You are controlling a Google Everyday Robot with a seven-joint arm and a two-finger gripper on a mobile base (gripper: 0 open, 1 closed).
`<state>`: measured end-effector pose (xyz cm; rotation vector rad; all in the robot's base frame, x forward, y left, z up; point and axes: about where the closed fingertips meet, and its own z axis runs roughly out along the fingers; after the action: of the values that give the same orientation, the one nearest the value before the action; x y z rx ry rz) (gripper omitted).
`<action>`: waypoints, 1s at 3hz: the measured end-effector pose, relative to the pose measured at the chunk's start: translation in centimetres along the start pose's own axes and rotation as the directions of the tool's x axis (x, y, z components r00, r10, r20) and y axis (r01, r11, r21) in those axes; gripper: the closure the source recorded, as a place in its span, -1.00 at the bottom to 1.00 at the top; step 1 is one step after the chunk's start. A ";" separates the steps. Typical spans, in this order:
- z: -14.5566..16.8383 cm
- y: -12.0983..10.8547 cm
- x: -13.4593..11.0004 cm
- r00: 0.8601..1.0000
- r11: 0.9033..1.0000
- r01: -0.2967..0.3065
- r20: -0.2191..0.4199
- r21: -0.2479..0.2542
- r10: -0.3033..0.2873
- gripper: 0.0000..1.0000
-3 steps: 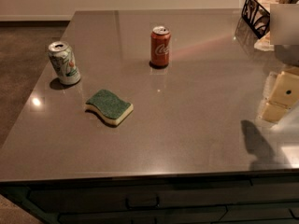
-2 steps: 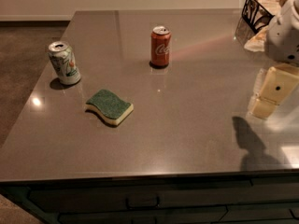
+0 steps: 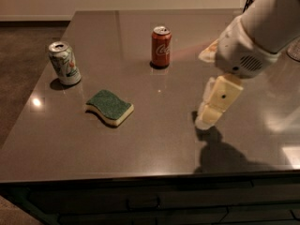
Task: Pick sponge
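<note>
While the sponge [image 3: 109, 107] lies flat and unmoved on the table [image 3: 140, 146], well apart from the jaws on their left as the camera sees it, the gripper [image 3: 206, 119] has swung in from the right edge and is still well above the bare top. Whether its jaws stand apart or together cannot be told. The reach looks under way but unfinished: the gap to the sponge has shrunk, nothing is touched yet, and the red can [image 3: 161, 46] and pale can [image 3: 64, 63] stand farther back, left of the jaws and likely off their path.
</note>
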<state>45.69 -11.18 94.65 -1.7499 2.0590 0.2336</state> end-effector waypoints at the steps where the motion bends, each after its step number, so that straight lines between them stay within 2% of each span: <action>1: 3.7 1.1 -4.2 0.995 0.998 0.065 0.079 0.000 -0.065 -1.00; 2: 7.7 1.6 -7.9 0.985 0.992 0.126 0.118 0.008 -0.126 -1.00; 3: 11.3 0.9 -9.8 0.984 0.990 0.141 0.110 -0.007 -0.139 -1.00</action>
<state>48.29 2.28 88.51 -1.8396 1.8534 0.2961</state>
